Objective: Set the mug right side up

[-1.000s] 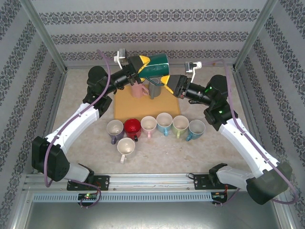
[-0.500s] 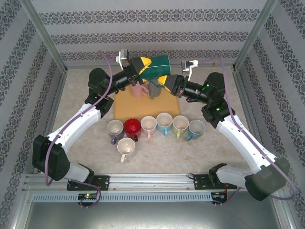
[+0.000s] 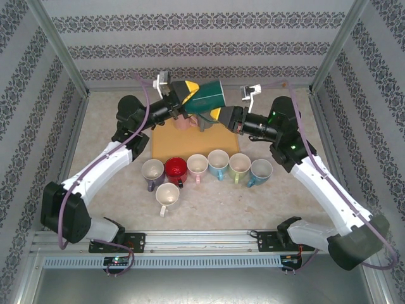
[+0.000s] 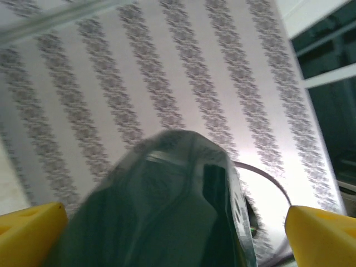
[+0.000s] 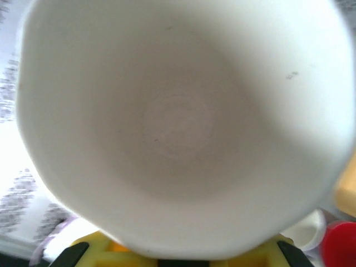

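Green mug (image 3: 210, 95): in the air above the far edge of the tan mat, tilted on its side between the 2 grippers and touching no surface.
Mug mouth: turned toward the right wrist camera, which looks straight into a plain white inside.
Handle (image 3: 204, 120): dark, hanging down from the mug body toward the mat.
Left gripper (image 3: 186, 95): jaws spread wide at the left end of the mug. In its wrist view the yellow pads (image 4: 320, 233) sit at the 2 lower corners with the green body between them, and a gap shows beside the right pad.
Right gripper (image 3: 219, 115): clamped on the green mug from its lower right side, near the handle. The mug hides the exact contact.
Tan mat (image 3: 166, 142): flat on the table toward the far edge, about midway between the side edges.
Pink mug (image 3: 185, 123): on the far part of the mat, under the left gripper and mostly covered.
Row of 6 mugs (image 3: 197, 164): along the mat's near edge, all mouths up. From the left they are purple, red, white with a pink handle, pale blue, pale green and blue.
White mug (image 3: 168, 194): alone and mouth up, closer to the table's near edge than the row, just beside its 2 leftmost mugs.
Table (image 3: 253, 202): speckled beige top.
Walls (image 3: 202, 50): striped patterned paper on 3 sides.
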{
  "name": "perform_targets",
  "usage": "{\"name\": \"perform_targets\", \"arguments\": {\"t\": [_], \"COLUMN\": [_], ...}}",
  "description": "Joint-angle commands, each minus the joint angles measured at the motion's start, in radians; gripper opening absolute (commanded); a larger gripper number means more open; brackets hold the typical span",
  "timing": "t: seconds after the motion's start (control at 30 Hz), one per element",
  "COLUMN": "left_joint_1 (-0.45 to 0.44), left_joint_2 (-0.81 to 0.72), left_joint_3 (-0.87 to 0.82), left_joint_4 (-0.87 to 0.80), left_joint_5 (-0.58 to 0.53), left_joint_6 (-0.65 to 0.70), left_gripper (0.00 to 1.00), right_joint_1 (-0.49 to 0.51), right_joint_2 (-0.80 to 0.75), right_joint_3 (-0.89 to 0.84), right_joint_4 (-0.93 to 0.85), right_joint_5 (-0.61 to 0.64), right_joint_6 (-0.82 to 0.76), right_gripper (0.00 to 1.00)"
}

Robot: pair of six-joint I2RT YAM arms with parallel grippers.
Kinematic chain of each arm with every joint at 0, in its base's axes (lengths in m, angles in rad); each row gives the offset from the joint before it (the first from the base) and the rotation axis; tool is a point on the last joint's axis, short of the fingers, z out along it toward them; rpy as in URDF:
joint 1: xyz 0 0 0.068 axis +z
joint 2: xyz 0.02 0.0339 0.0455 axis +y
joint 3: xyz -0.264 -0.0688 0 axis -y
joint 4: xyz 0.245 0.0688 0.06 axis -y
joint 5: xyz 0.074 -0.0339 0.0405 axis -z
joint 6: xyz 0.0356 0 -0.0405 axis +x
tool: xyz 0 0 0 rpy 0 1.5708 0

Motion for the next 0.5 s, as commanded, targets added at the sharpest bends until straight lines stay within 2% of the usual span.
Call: {"name": "perform_targets", "arguments": {"t": [0.0,0.07,0.13,0.23,0.33,0.47], "left_joint_1": [0.065,0.080,0.076,0.077,0.080,0.080], "left_joint_2": [-0.143,-0.184,-0.192,-0.224,-0.239,-0.260], "left_joint_3": [-0.002,0.061,0.139,0.188,0.221,0.213], "left_joint_4": [-0.374,-0.691,-0.964,-1.204,-1.341,-1.374], "left_joint_5": [-0.070,-0.133,-0.220,-0.397,-0.505,-0.530], "left_joint_6": [0.233,0.408,0.550,0.648,0.697,0.704], "left_gripper": [1.00,1.00,1.00,1.00,1.00,1.00], "right_joint_1": [0.095,0.183,0.270,0.412,0.578,0.774], "right_joint_2": [-0.094,-0.115,-0.141,-0.167,-0.162,-0.131], "right_joint_3": [0.135,0.166,0.165,0.162,0.173,0.128], "right_joint_4": [-0.325,-0.466,-0.533,-0.624,-0.735,-0.823], "right_joint_5": [0.194,0.332,0.470,0.649,0.822,0.966], "right_joint_6": [-0.365,-0.475,-0.533,-0.580,-0.628,-0.610], "right_gripper": [0.00,0.00,0.00,0.00,0.00,0.00]}}
